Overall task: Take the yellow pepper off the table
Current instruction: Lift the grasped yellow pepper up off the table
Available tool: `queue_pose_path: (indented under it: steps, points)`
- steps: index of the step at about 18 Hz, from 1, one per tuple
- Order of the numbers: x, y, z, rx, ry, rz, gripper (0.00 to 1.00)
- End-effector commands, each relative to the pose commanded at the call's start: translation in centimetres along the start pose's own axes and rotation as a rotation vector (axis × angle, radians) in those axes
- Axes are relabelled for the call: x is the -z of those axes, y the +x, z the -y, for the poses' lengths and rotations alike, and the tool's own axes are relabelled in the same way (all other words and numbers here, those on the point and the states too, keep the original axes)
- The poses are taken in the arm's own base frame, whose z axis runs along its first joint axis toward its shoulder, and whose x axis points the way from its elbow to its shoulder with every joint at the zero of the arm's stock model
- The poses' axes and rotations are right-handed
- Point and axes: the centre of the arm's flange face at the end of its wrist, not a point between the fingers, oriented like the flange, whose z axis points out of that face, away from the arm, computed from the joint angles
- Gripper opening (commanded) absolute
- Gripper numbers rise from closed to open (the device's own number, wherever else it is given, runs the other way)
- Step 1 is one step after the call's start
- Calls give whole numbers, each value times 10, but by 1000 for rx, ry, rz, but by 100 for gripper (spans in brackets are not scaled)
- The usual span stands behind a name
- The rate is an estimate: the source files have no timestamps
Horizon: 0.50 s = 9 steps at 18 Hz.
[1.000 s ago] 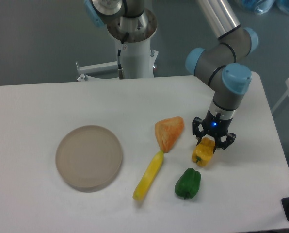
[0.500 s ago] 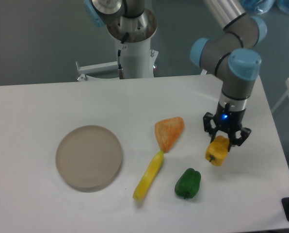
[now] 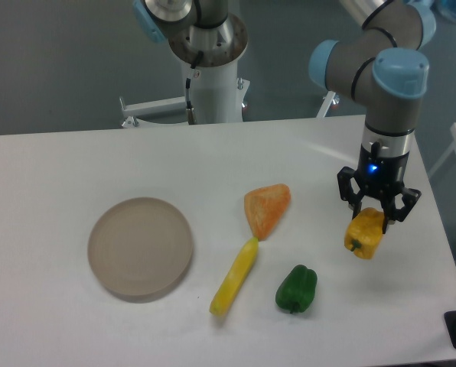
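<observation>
Since the earlier frames, the arm had carried the yellow pepper [image 3: 365,235] up and to the right, away from where it had sat just beside the green pepper [image 3: 296,289]. From my station I saw the gripper [image 3: 378,207] closed on the top of the yellow pepper, its two black fingers [image 3: 351,192] pinching it from either side, with a blue light glowing on the wrist above them. The pepper hung below the jaws, tilted, its short stem pointing down and to the left. It looked clear of the table [image 3: 60,321], though from this one fixed view I could not tell how high it was. It sat over the right part of the tabletop, near the right edge.

Everything else had stayed where it was. The green pepper lay toward the front, below and to the left of the held pepper and well apart from it. A long slender yellow banana [image 3: 235,277] lay slantwise left of the green one, its upper tip just beside the orange wedge-shaped piece [image 3: 265,209]; I could not tell whether they touched. A round beige plate [image 3: 140,247] rested flat on the left half of the table, apart from the vegetables. The arm's base column [image 3: 210,53] stood behind the far edge.
</observation>
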Motion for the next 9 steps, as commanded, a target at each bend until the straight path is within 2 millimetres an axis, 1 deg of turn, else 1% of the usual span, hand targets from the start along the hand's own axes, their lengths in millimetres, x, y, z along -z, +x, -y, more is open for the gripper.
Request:
queue_pose_path:
  steps: [9]
  points:
    - [-5, 1, 2, -9, -14, 5, 37]
